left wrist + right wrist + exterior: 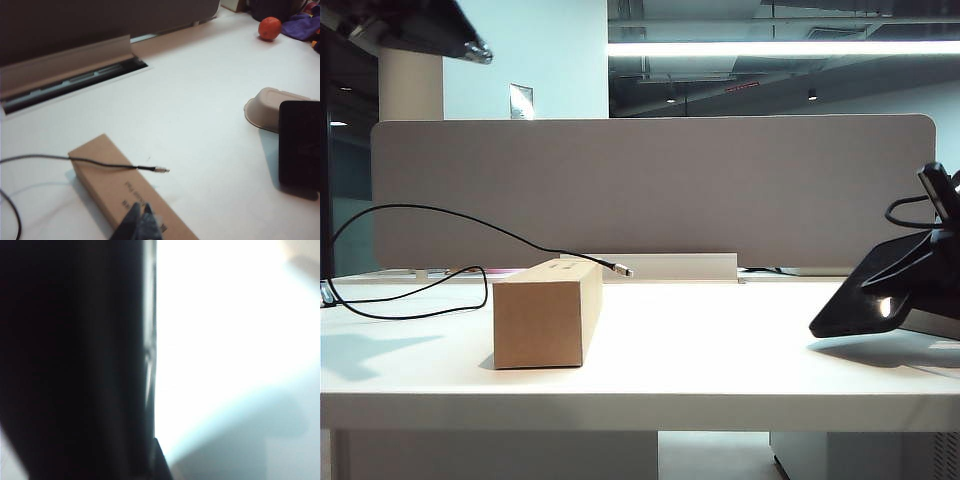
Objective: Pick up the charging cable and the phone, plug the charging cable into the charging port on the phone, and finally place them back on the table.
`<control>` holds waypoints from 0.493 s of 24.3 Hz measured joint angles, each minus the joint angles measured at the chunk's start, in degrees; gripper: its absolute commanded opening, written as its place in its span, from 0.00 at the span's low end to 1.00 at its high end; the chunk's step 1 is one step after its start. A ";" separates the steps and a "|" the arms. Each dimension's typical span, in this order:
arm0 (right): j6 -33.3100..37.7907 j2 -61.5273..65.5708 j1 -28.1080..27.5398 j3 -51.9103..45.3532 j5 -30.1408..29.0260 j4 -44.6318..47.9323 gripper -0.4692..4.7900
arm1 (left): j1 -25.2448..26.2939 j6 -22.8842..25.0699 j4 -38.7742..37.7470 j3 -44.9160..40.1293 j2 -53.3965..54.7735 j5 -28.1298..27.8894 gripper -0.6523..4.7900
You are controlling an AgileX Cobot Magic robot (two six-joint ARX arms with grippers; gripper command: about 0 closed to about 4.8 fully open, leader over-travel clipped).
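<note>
On the white counter [740, 340], the cable [440, 215] lies over a box while the phone [870, 295] is tilted up at the right edge.

The cable crosses the cardboard box [545, 312], its silver plug [161, 169] jutting past the box, clear of the counter. The phone is gripped by the right gripper [942, 215], fingers closed on it; in the right wrist view its dark body [75, 360] fills half the frame. The left gripper [141, 224] hangs above the box, fingers closed and empty. A white tray [267, 107] sits upside down beside the phone. A grey divider [650, 190] backs the counter; an orange [269, 28] lies far off.
</note>
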 measured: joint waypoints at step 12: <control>1.53 -20.96 0.59 -0.24 -3.41 -2.16 0.08 | -9.60 16.55 -7.17 20.26 23.02 -2.21 0.12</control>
